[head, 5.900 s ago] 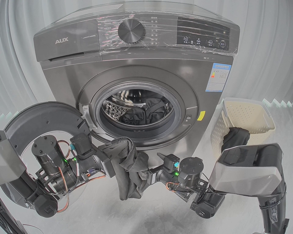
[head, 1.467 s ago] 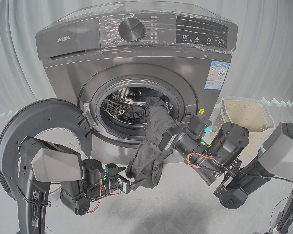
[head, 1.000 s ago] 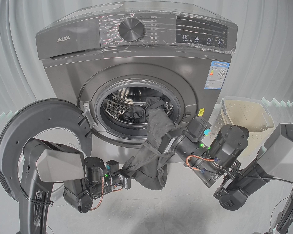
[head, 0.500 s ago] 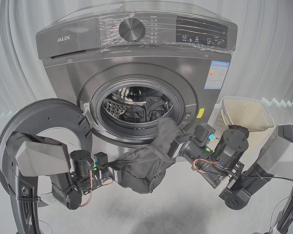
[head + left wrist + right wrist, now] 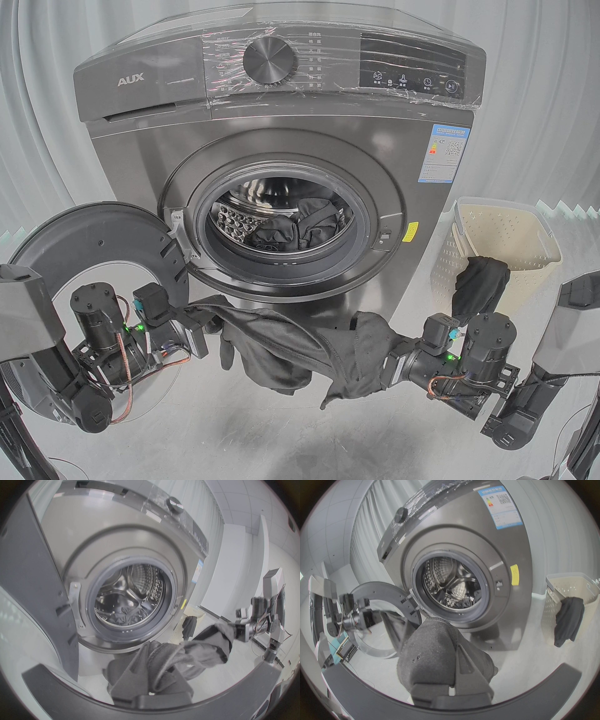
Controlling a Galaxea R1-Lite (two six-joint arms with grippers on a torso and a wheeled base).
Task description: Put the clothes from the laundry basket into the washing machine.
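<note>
A dark grey garment (image 5: 281,344) hangs stretched between my two grippers, low in front of the washing machine (image 5: 281,106) and below its round opening (image 5: 281,281). My left gripper (image 5: 209,319) is shut on one end, near the open door (image 5: 94,244). My right gripper (image 5: 384,369) is shut on the other end, lower and to the right. In the wrist views the cloth bunches in the left gripper (image 5: 150,680) and drapes over the right gripper (image 5: 450,673). Dark clothes (image 5: 294,231) lie inside the drum. Another dark garment (image 5: 478,287) hangs over the laundry basket (image 5: 519,237) rim.
The machine's door is swung fully open to the left, close behind my left arm. The cream perforated basket stands on the floor right of the machine, just behind my right arm. Bare grey floor (image 5: 300,431) lies in front.
My right gripper has dropped from the drum's rim and pulled back. My left gripper has moved left. The garment, bunched before, now stretches between them.
</note>
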